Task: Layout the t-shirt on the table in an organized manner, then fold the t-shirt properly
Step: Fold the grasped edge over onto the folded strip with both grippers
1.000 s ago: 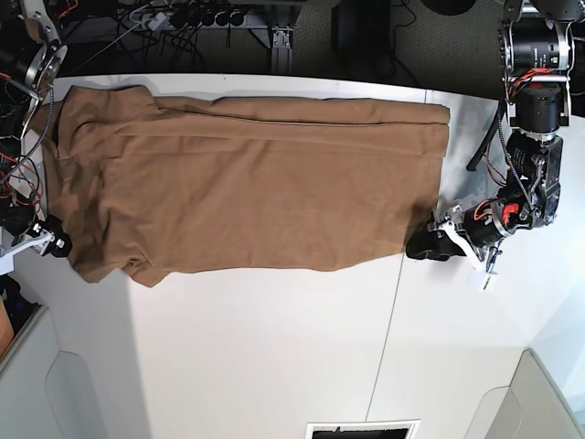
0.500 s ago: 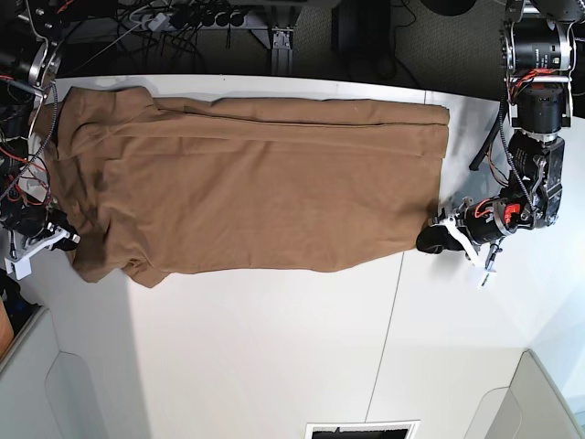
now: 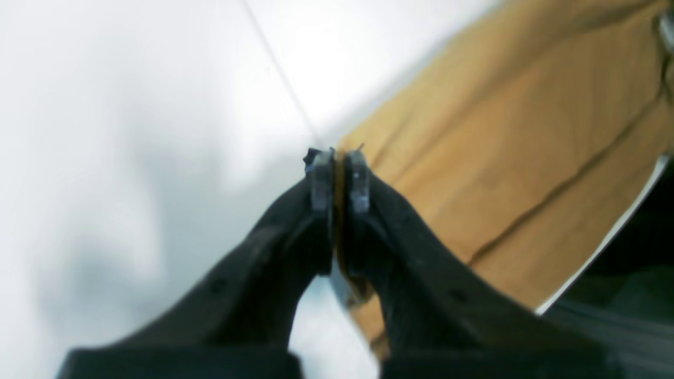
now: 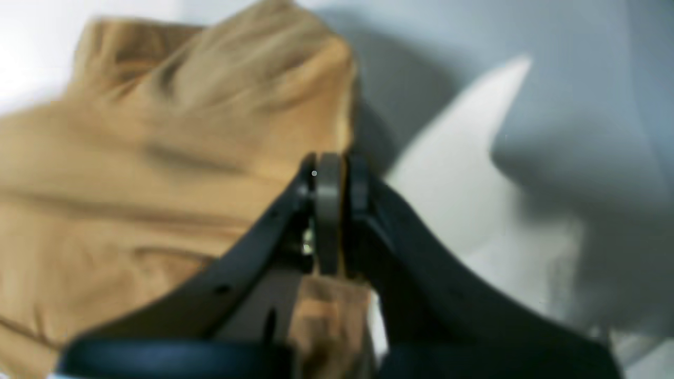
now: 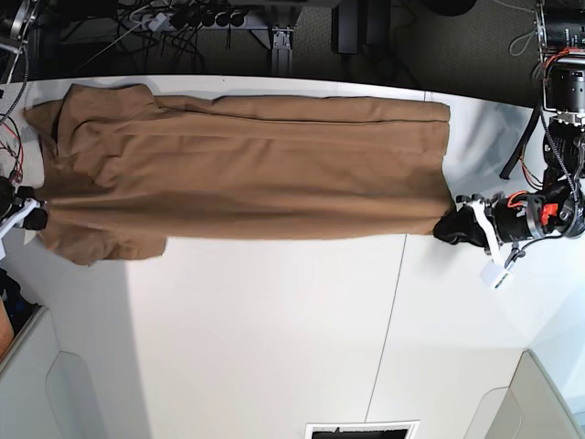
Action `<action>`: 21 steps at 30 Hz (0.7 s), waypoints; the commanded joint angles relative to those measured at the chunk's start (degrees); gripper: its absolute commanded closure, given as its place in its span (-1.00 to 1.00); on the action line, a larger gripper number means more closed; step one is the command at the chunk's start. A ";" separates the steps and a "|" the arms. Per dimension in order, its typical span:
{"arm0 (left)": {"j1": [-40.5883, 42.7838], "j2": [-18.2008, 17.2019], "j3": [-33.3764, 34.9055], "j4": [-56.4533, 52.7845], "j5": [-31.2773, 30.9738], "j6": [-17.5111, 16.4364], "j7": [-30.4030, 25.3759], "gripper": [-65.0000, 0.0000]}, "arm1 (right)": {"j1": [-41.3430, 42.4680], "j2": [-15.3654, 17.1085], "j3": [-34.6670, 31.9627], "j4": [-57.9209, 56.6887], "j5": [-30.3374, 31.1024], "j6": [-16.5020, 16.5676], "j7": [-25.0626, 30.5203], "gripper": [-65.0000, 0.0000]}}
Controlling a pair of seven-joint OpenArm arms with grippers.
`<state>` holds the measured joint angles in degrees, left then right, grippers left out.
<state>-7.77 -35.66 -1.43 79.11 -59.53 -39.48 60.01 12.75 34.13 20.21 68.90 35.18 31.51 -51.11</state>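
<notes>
On the matte white table [image 5: 274,347], the tan-brown cloth t-shirt [image 5: 256,174] runs lengthwise left-right, hem rightward; left gripper [image 5: 450,229] and right gripper [image 5: 35,218] pinch its opposite ends.

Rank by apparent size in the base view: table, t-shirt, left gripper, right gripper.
1. table
2. t-shirt
3. left gripper
4. right gripper, mostly cut off at the frame edge, so its rank against the left is unsure.

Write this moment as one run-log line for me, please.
left gripper: shut on t-shirt corner | right gripper: shut on t-shirt edge | t-shirt: stretched between both over table
</notes>
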 commanded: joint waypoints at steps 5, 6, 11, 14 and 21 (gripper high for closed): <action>2.97 -3.96 -0.42 7.34 -2.67 -0.52 0.52 0.96 | -4.87 3.21 1.90 5.29 2.03 0.04 1.05 1.00; 3.91 -4.55 -0.42 8.28 -2.67 -0.52 0.55 0.96 | -6.16 3.19 2.91 6.29 2.21 0.04 0.94 1.00; 7.63 -6.51 -0.44 10.08 -4.26 -0.52 2.03 0.96 | -11.76 3.19 8.15 10.14 5.03 0.07 0.42 1.00; 9.70 -6.58 -0.44 10.95 -7.26 -0.52 5.01 0.96 | -14.49 3.19 10.14 11.19 7.08 0.52 -0.59 1.00; 13.86 -6.45 -0.42 12.00 -7.54 -0.52 4.94 0.92 | -17.35 2.12 10.43 11.23 9.84 0.90 -5.92 1.00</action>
<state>6.98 -40.93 -1.28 90.26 -66.22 -39.66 65.91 -5.23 34.87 29.95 79.29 44.14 32.16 -57.87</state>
